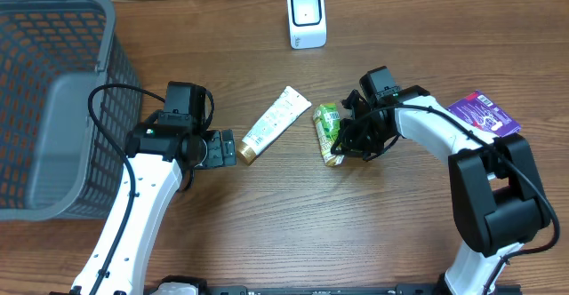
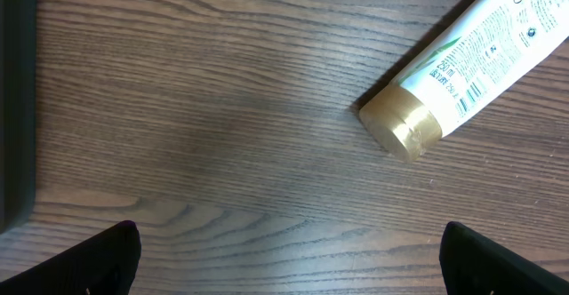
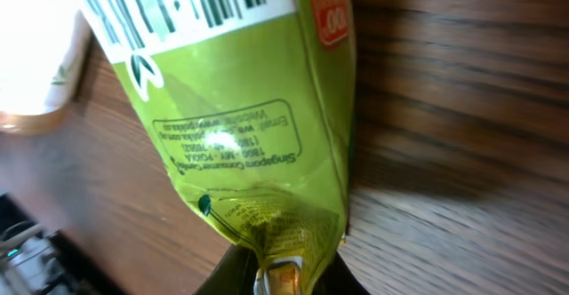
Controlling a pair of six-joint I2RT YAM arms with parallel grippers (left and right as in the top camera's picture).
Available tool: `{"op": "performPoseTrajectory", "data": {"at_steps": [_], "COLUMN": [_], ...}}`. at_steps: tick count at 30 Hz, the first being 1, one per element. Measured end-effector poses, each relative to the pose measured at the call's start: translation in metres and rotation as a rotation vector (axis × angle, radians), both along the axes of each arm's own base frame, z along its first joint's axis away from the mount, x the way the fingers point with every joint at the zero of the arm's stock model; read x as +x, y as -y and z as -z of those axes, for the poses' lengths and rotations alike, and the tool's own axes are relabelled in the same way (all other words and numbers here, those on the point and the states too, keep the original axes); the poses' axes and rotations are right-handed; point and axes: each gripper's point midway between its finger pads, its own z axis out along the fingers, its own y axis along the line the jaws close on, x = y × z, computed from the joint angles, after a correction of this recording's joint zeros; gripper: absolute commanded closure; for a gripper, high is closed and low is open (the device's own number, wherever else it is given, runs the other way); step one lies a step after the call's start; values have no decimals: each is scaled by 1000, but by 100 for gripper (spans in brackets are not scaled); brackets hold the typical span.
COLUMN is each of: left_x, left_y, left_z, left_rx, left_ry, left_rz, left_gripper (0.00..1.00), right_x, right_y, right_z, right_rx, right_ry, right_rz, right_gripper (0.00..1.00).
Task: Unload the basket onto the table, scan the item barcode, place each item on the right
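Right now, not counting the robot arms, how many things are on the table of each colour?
White: 2 (scanner, tube)
Green: 1 (green packet)
Purple: 1 (purple packet)
Grey: 1 (basket)
Total: 5

Grey mesh basket (image 1: pixel 53 108) stood at the wooden surface's (image 1: pixel 284 233) left edge. White tube (image 1: pixel 279 119), gold cap (image 1: pixel 247 154), lay near the middle. Purple packet (image 1: pixel 484 111) lay at the right edge.
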Motion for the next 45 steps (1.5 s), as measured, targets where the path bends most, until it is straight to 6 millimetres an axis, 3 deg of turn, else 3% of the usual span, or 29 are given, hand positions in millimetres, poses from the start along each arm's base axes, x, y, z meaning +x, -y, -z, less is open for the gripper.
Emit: {"op": "performPoseTrajectory", "data": {"at_steps": [3,9,13,14,16,19,22,23,30,32,35,36,38,42,45], "left_x": [0,0,0,0,0,0,0,0,0,0,0,0,0,0,0], "left_y": [0,0,0,0,0,0,0,0,0,0,0,0,0,0,0], "left_z": [0,0,0,0,0,0,0,0,0,0,0,0,0,0,0], "left_rx": [0,0,0,0,0,0,0,0,0,0,0,0,0,0,0], "left_ry": [0,0,0,0,0,0,0,0,0,0,1,0,0,0,0], "left_rz": [0,0,0,0,0,0,0,0,0,0,0,0,0,0,0], "left_gripper": [0,1,0,0,0,0,1,0,0,0,0,0,0,0,0], "right_x": [-3,-5,3,4,3,2,2,3,21,28,36,41,54,76,79], "right_y": [16,67,62,60,58,62,61,57,12,12,32,42,74,111,116], "right_z": [-5,-33,-42,-40,-33,-23,-25,-27,-51,-57,-57,-57,-56,-56,-48], "right_rx": [-153,-708,-854,-890,-926,-984,-980,-963,-712,-648,-568,-545,-484,-420,-399], "right_ry": [19,203,360,386,389,381,375,374,343,315,229,201,134,126,136], "right_rz": [21,91,68,46,18,-12,-12,-12,-45,-10,86,126,237,366,389], "right_gripper": [96,96,96,84,73,68,66,60,59,60,65,84,96,96,96]}}
